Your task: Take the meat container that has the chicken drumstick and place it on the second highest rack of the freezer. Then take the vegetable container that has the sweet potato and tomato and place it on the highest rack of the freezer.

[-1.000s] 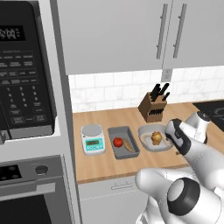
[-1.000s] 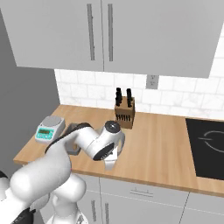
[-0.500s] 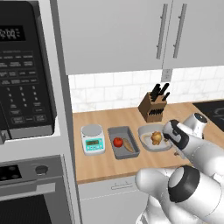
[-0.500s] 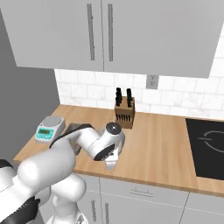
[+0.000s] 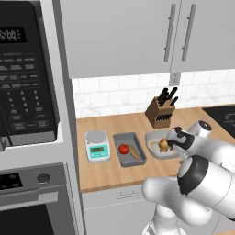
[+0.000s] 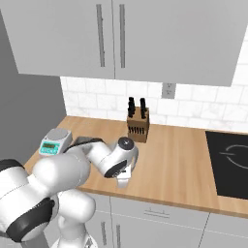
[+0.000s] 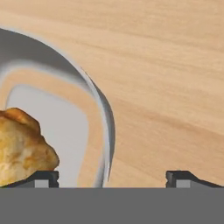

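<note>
Gripper point(image 7: 112, 177): jaws wide apart, nothing held, straddling the rim of the meat container point(image 7: 103, 109), probably to pinch its wall. Drumstick point(image 7: 22, 146) inside at 9 o'clock. Arm: elbow raised, wrist pitched down over the counter point(image 5: 119, 183). Veg container point(image 5: 129, 149) w/ tomato just beside, at 9 o'clock – untouched.

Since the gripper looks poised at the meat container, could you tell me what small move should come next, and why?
Probably close the jaws. In the hand view the open gripper straddles the meat container rim, one fingertip inside beside the chicken drumstick, the other outside over the counter. If not yet low enough, ease down first.
</note>
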